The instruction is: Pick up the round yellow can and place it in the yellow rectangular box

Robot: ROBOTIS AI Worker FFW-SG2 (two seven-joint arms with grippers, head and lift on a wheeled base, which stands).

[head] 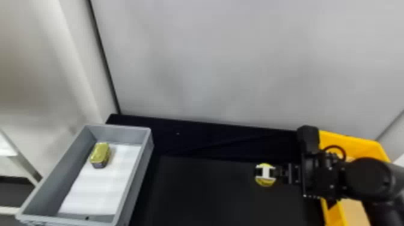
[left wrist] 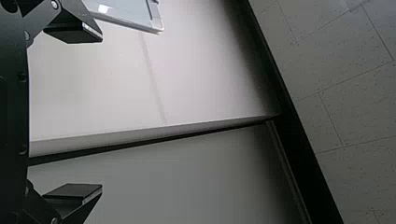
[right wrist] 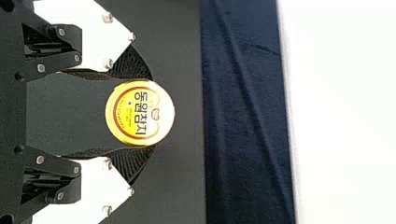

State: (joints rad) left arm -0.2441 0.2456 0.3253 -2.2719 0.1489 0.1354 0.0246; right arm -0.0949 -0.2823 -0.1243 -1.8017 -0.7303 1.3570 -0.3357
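The right hand [right wrist: 153, 113], partly closed, grips the round can [right wrist: 135, 113] by opposite sides; likely stiff and slippery, it suits that hold. The left hand [left wrist: 101, 112] gapes empty.

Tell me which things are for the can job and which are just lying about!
For the job:
- round yellow can
- right gripper, holding it
- yellow box, where it goes

Just there:
- grey bin
- boxy tin inside it
- white sheet under the tin
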